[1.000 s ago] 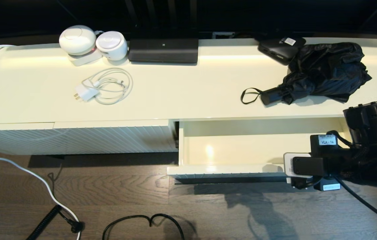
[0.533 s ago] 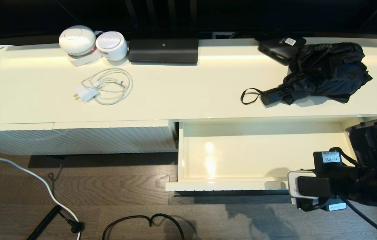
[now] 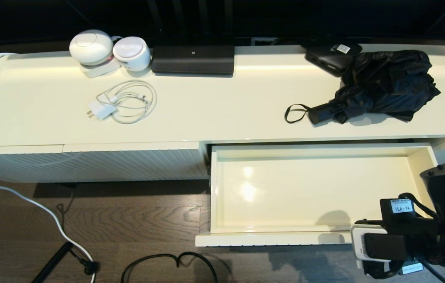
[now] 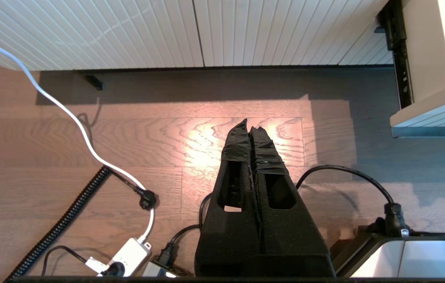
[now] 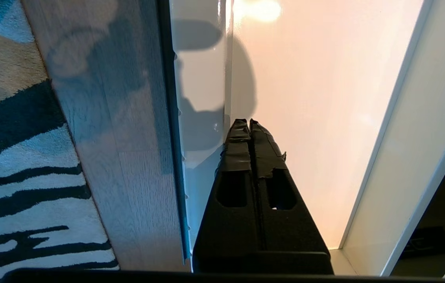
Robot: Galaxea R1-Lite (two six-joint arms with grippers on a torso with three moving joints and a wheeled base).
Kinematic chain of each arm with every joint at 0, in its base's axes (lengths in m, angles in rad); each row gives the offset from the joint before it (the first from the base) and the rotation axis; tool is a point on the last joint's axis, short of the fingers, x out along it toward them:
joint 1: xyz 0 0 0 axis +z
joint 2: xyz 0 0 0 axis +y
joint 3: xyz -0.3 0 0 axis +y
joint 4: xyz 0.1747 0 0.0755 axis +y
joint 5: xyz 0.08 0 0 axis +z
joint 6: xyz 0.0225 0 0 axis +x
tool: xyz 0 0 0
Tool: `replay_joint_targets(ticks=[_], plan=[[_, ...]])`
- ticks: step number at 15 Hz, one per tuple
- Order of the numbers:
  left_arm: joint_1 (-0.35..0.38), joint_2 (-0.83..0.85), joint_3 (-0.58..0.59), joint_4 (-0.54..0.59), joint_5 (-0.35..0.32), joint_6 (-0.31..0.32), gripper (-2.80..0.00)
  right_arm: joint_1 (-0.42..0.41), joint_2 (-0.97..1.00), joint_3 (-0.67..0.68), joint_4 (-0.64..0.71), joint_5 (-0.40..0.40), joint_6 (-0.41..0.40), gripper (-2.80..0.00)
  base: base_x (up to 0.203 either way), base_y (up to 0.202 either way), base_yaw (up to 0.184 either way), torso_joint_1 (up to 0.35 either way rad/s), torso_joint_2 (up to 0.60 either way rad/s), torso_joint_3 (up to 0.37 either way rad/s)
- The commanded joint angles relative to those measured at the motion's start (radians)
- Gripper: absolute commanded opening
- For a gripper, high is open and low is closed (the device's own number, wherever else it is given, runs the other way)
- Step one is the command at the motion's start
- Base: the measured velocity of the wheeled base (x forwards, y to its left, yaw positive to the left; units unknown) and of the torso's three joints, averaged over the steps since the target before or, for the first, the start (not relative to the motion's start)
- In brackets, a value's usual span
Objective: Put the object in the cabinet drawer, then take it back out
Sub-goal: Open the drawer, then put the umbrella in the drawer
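Half the right pincer behind the drawer front.

Black umbrella lies on top; cream drawer open

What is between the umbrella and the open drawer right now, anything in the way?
Nothing visible. The umbrella lies on the cabinet top just behind the drawer, which is pulled out with a bare inside. The right claw, shut, sits over the drawer's front right corner, off to the side of that path.
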Motion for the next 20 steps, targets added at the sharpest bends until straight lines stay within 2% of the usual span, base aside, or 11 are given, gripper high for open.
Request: replay_joint_targets(ticks=[1, 5, 11, 14, 16, 20], plan=[[0.0, -0.003, 0.0, 0.0, 0.0, -0.001, -2.8, 0.016, -0.041, 0.021, 0.002, 0.0, -0.007, -2.8, 0.0, 0.0, 0.0, 0.0, 0.0, 0.0], [0.0, -0.003, 0.0, 0.0, 0.0, 0.0, -2.8, 0.024, -0.053, 0.047, 0.003, -0.002, -0.007, -2.8, 0.0, 0.0, 0.0, 0.0, 0.0, 0.0], [0.0, -0.003, 0.0, 0.0, 0.0, -0.001, -2.8, 0.019, -0.091, -0.184, 0.021, -0.015, 0.072, -2.8, 0.0, 0.0, 0.0, 0.0, 0.0, 0.0], [0.0, -0.003, 0.0, 0.0, 0.0, -0.001, -2.8, 0.016, -0.123, -0.257, 0.023, -0.027, 0.094, -2.8, 0.0, 0.0, 0.0, 0.0, 0.0, 0.0], [0.0, -0.003, 0.001, 0.0, 0.0, -0.001, -2.8, 0.017, -0.125, -0.325, 0.024, -0.071, 0.165, -2.8, 0.0, 0.0, 0.0, 0.0, 0.0, 0.0], [0.0, -0.003, 0.001, 0.0, 0.0, -0.001, -2.8, 0.012, -0.1, -0.501, 0.041, -0.149, 0.246, -2.8, 0.0, 0.0, 0.0, 0.0, 0.0, 0.0]])
